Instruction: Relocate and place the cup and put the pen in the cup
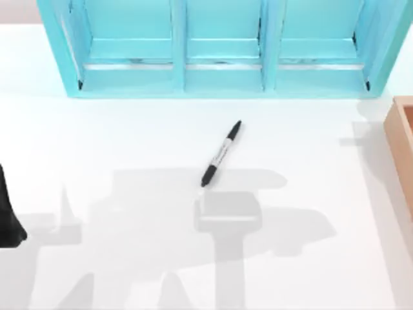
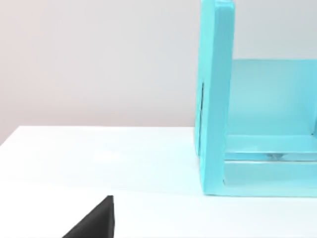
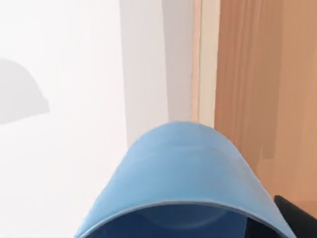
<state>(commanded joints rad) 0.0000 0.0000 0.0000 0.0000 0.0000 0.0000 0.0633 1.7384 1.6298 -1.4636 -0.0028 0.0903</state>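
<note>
The black pen with a pale middle band lies slantwise on the white table near the centre, capped end toward the back right. The blue cup is close up in the right wrist view, upright with its open mouth toward the camera. My right gripper is shut on it, and one black finger shows beside the rim. The cup hangs above the table next to a wooden box. My left gripper is parked at the table's left edge, far from the pen.
A turquoise shelf unit with three bays runs along the back of the table; its side panel is in the left wrist view. A wooden box stands at the right edge, its wall close to the cup.
</note>
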